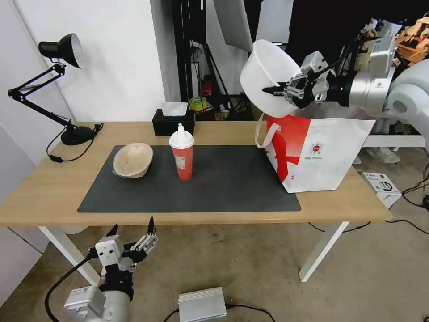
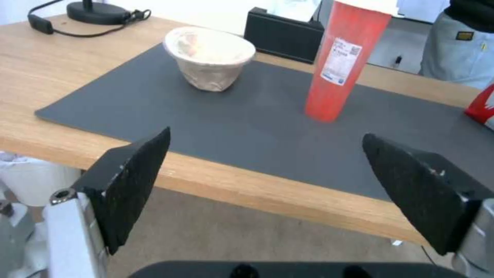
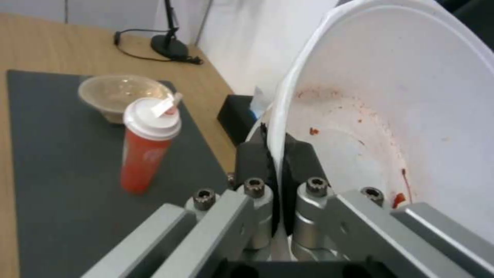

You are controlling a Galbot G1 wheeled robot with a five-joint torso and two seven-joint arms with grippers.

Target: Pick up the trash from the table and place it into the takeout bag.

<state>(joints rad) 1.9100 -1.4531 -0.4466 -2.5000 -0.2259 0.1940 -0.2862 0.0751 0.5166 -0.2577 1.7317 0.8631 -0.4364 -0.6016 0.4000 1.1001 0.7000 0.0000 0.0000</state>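
Observation:
My right gripper (image 1: 273,91) is shut on the rim of the white plastic bowl (image 1: 267,74), holding it tilted in the air above the takeout bag (image 1: 321,152) at the table's right end. The right wrist view shows the fingers (image 3: 252,158) pinching the rim of the white bowl (image 3: 391,96), with red smears inside. The red drink cup (image 1: 182,154) stands upright on the dark mat (image 1: 223,183), the beige pulp bowl (image 1: 132,159) to its left. My left gripper (image 1: 132,232) hangs open in front of the table's (image 1: 49,192) front edge, facing the beige bowl (image 2: 208,58) and the cup (image 2: 342,65).
A black desk lamp (image 1: 67,89) stands at the table's back left, and a black tissue box (image 1: 173,118) behind the cup. On the floor lie a silver box (image 1: 202,304) near me and a carton (image 1: 380,183) right of the table.

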